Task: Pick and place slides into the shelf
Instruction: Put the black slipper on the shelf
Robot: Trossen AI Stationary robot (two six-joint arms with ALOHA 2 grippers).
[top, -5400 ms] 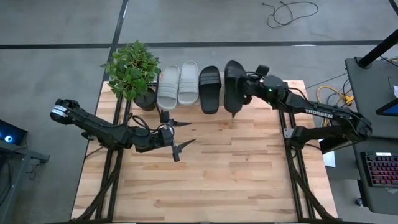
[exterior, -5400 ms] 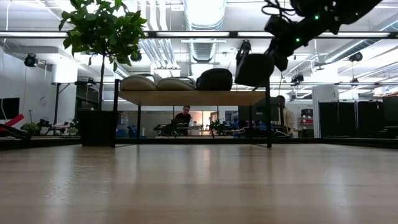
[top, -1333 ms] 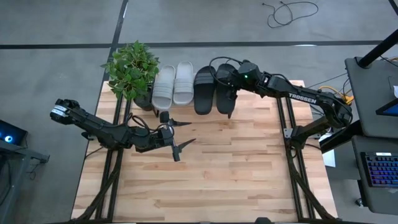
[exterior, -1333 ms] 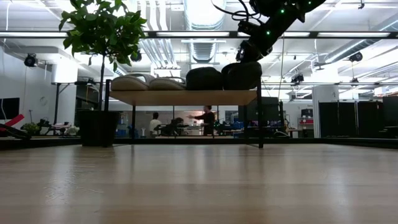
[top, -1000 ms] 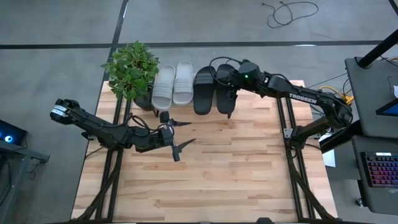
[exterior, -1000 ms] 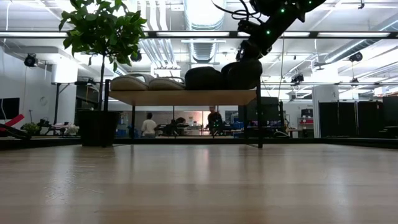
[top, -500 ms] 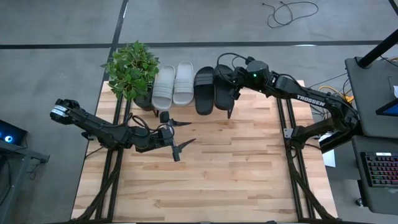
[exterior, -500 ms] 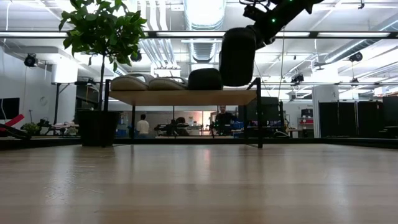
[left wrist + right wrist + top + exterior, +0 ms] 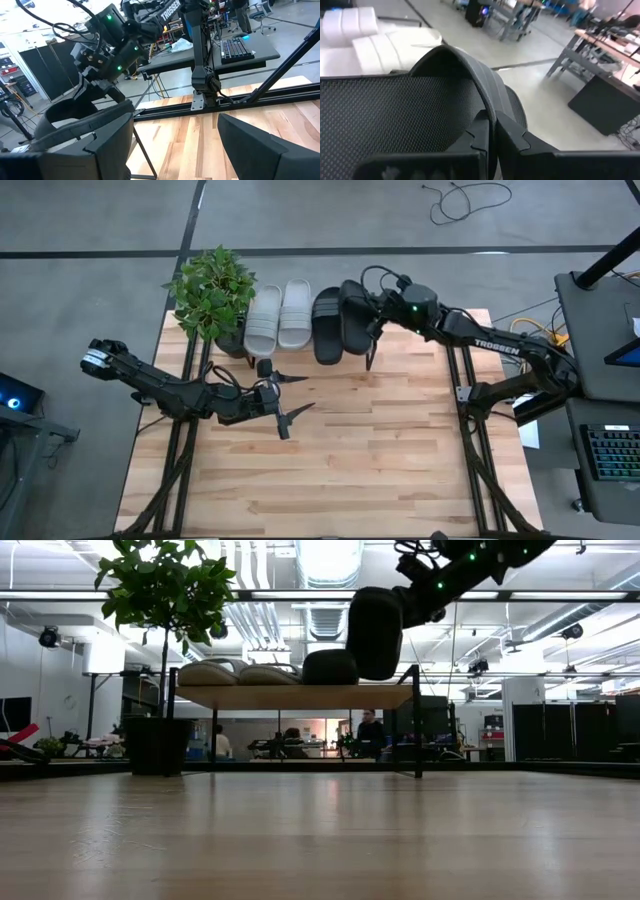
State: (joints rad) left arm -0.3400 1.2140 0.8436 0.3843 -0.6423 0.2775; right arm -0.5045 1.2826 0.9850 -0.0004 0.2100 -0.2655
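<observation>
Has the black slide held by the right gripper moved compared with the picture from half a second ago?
Yes. In the high view the held black open-toe slide shifted left along the wooden-topped shelf, closing on the resting black slide.

High view: overhead, straight down on whole tabletop. Low view: tabletop level, facing shelf and room behind. Left wrist view: looks across toward right arm. Right wrist view: very close on black slide. Shelf shared by high, low.

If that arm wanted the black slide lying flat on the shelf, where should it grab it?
Probably by the wide strap, from above: on the black slide it arches off the sole, leaving a thin band for fingers to pinch, as the right gripper pinches the other slide's strap.
</observation>
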